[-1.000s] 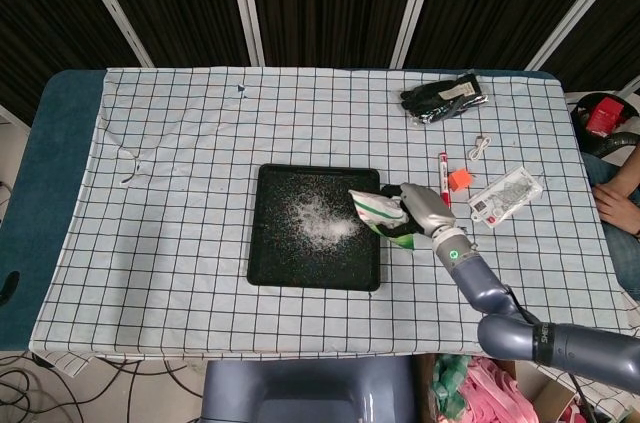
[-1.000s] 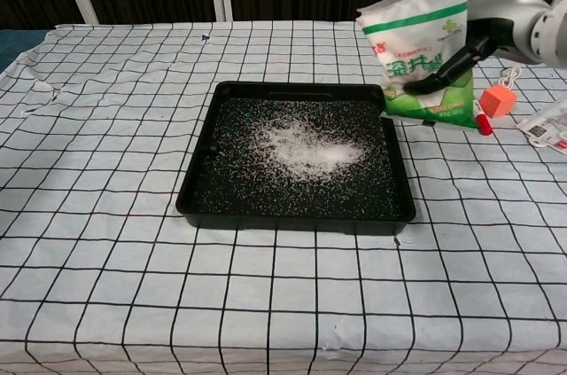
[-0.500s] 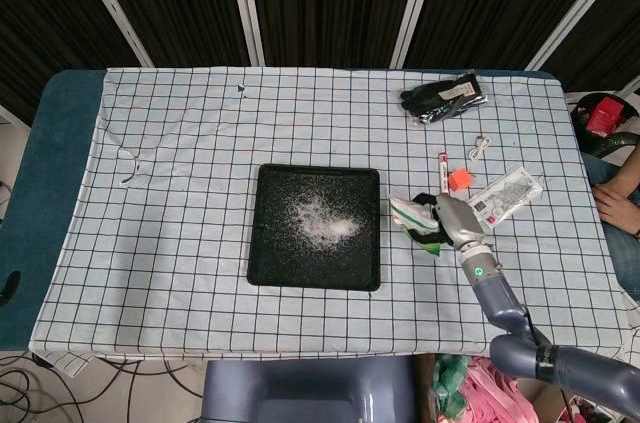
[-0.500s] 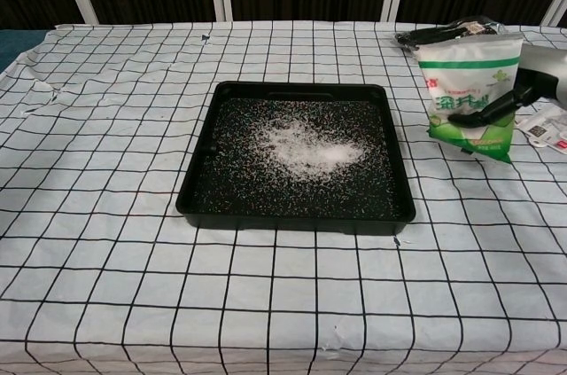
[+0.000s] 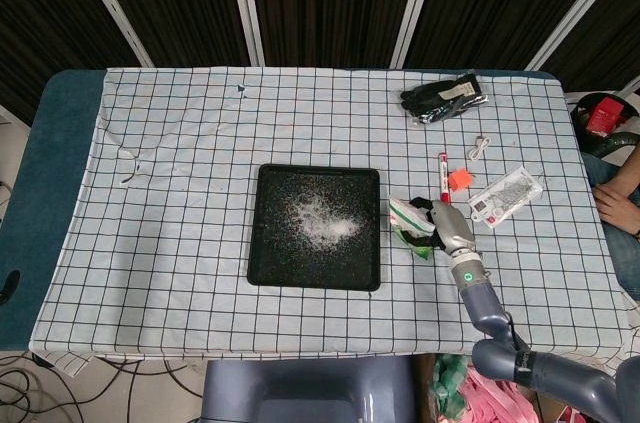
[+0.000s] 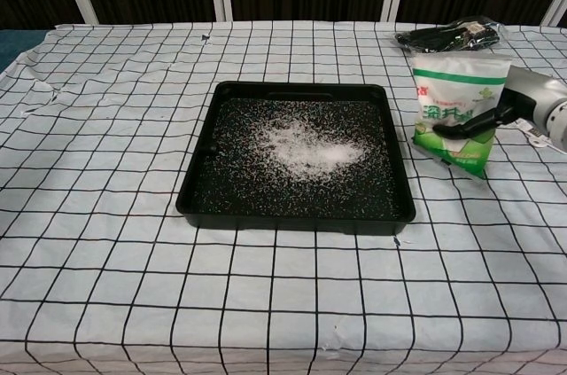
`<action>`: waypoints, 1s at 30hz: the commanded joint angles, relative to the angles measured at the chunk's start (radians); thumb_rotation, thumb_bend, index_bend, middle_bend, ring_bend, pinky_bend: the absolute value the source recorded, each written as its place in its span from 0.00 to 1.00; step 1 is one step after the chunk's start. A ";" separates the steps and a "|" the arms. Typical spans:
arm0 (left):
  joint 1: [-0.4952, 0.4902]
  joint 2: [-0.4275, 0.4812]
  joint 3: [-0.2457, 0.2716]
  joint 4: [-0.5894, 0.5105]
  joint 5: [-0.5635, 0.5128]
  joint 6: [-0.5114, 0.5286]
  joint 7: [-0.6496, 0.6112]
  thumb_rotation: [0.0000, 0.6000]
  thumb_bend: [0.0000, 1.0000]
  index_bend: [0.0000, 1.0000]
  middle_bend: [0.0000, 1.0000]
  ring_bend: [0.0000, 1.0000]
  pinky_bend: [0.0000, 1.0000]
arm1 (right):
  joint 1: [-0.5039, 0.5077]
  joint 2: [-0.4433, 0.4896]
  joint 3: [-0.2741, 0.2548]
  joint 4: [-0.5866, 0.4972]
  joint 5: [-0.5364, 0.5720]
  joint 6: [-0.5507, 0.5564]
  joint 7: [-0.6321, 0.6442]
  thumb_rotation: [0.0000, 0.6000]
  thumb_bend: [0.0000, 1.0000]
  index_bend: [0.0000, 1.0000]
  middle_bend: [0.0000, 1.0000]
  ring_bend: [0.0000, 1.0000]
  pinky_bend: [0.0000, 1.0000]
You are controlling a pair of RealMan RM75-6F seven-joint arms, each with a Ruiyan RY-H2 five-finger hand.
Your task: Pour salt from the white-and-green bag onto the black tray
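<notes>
The black tray point(image 6: 297, 214) already carries a spread of salt point(image 6: 299, 146) heaped a little right of its middle, so the pouring looks finished and the step in hand is, by my reading, setting the white-and-green bag point(image 6: 456, 109) down just right of the tray. The right hand point(image 6: 523, 100) grips the bag from its right side, one dark finger wrapped across the front panel; the left hand shows in neither view. To do this well, lower the bag until its green bottom edge rests flat on the checked cloth point(image 6: 106, 242), keep the top upward so nothing spills outside the tray, and let go only once it bears its own weight. Seen from the chest, the bag stands nearly upright, long axis vertical with a slight lean, top up, printed face towards the robot, green base lowest. Whether that base touches the cloth cannot be told. From the head, the bag point(image 5: 410, 221) sits just beside the tray's point(image 5: 262, 243) right rim, apart from it
</notes>
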 commanded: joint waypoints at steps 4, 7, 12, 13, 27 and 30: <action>0.001 0.002 0.000 -0.001 -0.002 -0.001 -0.003 1.00 0.30 0.17 0.09 0.03 0.11 | -0.012 -0.052 0.025 0.007 0.017 0.028 -0.047 1.00 0.51 0.81 0.53 0.63 0.67; 0.001 0.003 0.001 -0.003 0.000 -0.001 -0.006 1.00 0.30 0.17 0.09 0.03 0.11 | -0.015 -0.064 0.027 0.002 0.020 0.025 -0.065 1.00 0.44 0.67 0.47 0.58 0.62; 0.002 0.005 0.001 -0.004 -0.001 -0.002 -0.008 1.00 0.30 0.17 0.09 0.03 0.11 | -0.013 -0.057 0.011 -0.015 0.010 -0.007 -0.116 1.00 0.30 0.48 0.35 0.44 0.51; 0.002 0.005 0.001 -0.004 -0.001 -0.003 -0.008 1.00 0.30 0.17 0.09 0.03 0.11 | -0.014 -0.053 0.009 -0.020 0.007 -0.012 -0.122 1.00 0.26 0.45 0.32 0.41 0.48; 0.002 0.003 -0.001 -0.007 -0.005 -0.002 -0.001 1.00 0.30 0.17 0.09 0.03 0.12 | -0.056 -0.003 0.008 -0.100 -0.063 -0.004 -0.075 1.00 0.17 0.27 0.16 0.25 0.38; 0.003 0.003 -0.001 -0.008 -0.005 -0.001 0.000 1.00 0.30 0.17 0.09 0.03 0.12 | -0.068 0.009 0.004 -0.123 -0.076 0.001 -0.065 1.00 0.17 0.27 0.16 0.26 0.38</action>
